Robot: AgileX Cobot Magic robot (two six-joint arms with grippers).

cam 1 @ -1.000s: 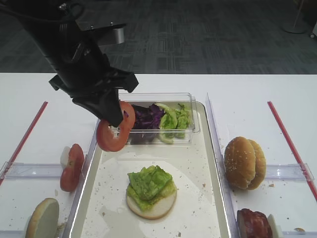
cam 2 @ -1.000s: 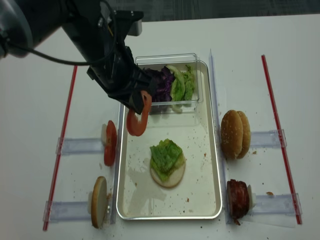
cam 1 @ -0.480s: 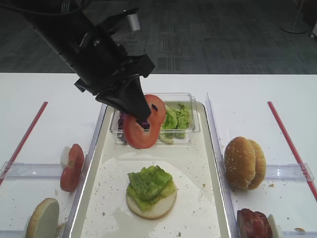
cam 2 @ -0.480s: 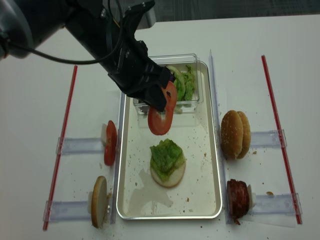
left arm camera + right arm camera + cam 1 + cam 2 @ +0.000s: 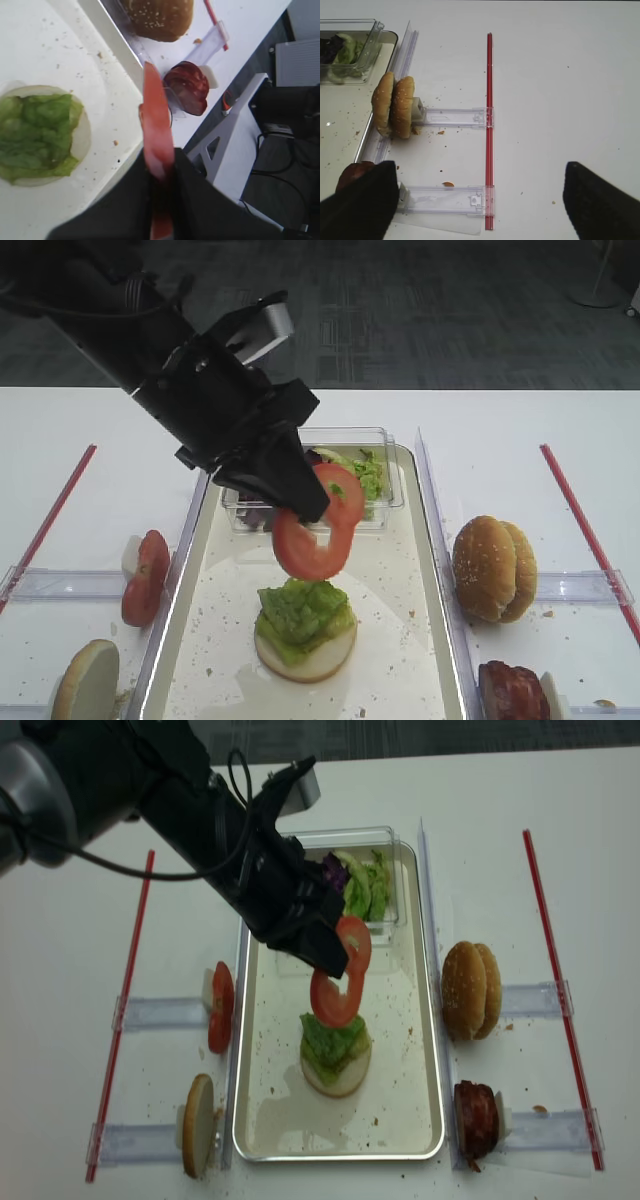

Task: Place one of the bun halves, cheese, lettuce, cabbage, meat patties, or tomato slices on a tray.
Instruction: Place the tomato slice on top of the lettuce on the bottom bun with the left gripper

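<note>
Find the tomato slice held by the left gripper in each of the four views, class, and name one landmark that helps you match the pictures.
Exterior high: tomato slice centre, just above the lettuce-topped bun half.
Realsense: slice centre, pinched by the left gripper.
Left wrist: slice edge-on, centre.
Right wrist: not in view.
Shared landmark: the upright bun pair beside the tray, seen in all four.

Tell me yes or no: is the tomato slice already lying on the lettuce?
No, the tomato slice hangs pinched in the left gripper above the lettuce.
</note>
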